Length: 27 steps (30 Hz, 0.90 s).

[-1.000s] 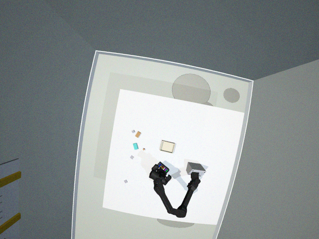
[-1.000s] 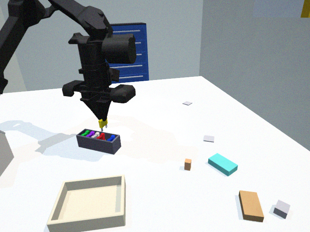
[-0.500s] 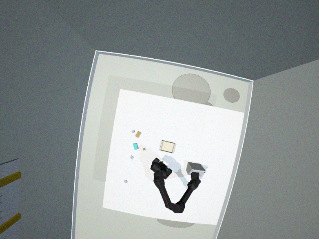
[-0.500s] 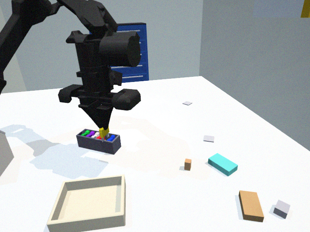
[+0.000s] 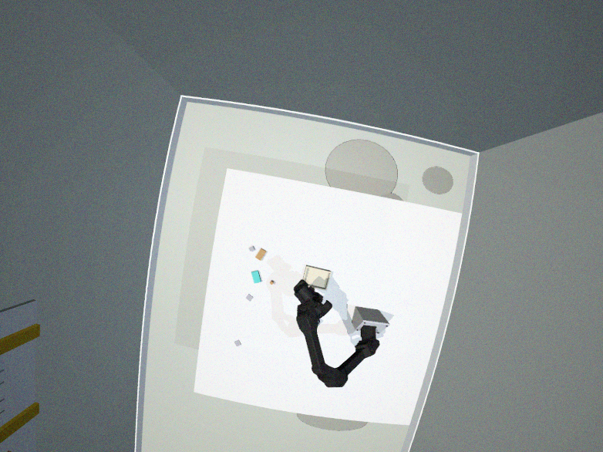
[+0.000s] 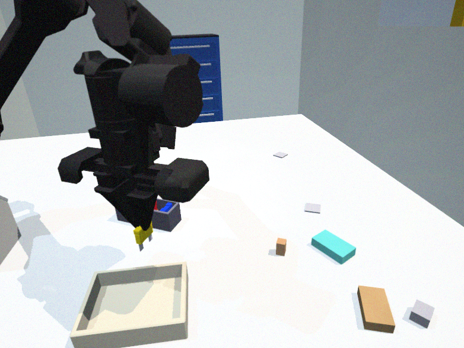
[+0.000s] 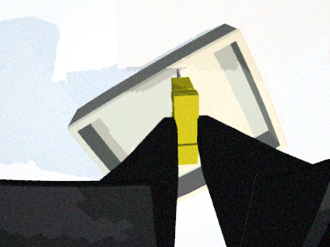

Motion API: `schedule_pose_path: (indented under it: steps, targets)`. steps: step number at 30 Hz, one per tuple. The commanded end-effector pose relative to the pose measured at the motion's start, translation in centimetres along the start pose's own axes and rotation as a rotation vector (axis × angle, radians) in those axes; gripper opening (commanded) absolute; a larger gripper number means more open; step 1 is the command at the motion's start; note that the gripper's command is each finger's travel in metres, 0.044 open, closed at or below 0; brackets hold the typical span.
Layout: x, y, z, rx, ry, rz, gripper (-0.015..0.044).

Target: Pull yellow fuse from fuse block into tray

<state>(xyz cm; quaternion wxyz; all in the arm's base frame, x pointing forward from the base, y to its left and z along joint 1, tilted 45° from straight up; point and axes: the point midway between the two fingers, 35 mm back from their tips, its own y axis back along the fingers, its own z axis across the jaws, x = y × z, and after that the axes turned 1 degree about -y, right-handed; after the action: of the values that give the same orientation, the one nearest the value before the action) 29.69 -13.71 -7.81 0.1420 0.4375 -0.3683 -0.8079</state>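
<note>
We see the yellow fuse (image 6: 142, 235) pinched upright in the gripper (image 6: 141, 228), prongs down, in the air above the table (image 6: 348, 193). It hangs over the far edge of the cream tray (image 6: 133, 334), clear of the fuse block (image 6: 167, 215) behind. The black arm (image 5: 321, 352) bends at the elbow, wrist pointing straight down.

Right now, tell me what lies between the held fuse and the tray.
Nothing: in the exterior view the fuse, pinched in the hand, hangs above the tray's far rim, with only air and bare table between.
</note>
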Motion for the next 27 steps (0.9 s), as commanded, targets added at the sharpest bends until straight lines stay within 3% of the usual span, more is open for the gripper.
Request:
schedule_pose_path:
  steps: [1, 6, 27]
  targets:
    - [2.6, -0.2, -0.6, -0.004, 0.003, -0.001, 0.0]
    - [4.8, -0.5, -1.0, -0.007, 0.005, -0.005, 0.0]
    - [4.7, -3.3, -1.0, -0.007, 0.005, -0.006, 0.0]
